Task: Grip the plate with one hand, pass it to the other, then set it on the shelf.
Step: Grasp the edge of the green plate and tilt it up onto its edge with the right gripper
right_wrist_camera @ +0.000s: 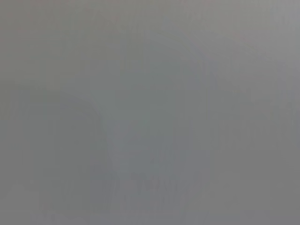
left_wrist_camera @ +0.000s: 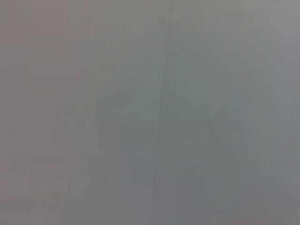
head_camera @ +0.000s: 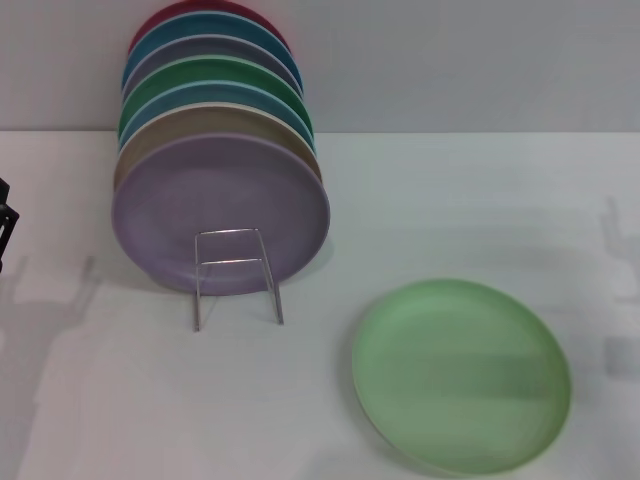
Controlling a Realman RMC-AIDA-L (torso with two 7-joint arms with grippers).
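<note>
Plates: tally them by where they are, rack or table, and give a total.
Plates standing in the wire rack, lilac plate in front: 7
Light green plate lying flat on the table: 1
Total: 8

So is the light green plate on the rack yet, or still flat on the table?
Flat on the table. The light green plate lies apart from the wire rack, which already holds a row of upright plates.

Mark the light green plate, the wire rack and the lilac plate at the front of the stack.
light green plate (head_camera: 461, 374), head view, centre of its face.
wire rack (head_camera: 231, 262), head view, lower crossbar of the upright loop.
lilac plate (head_camera: 200, 195), head view, bare face above the rack.
</note>
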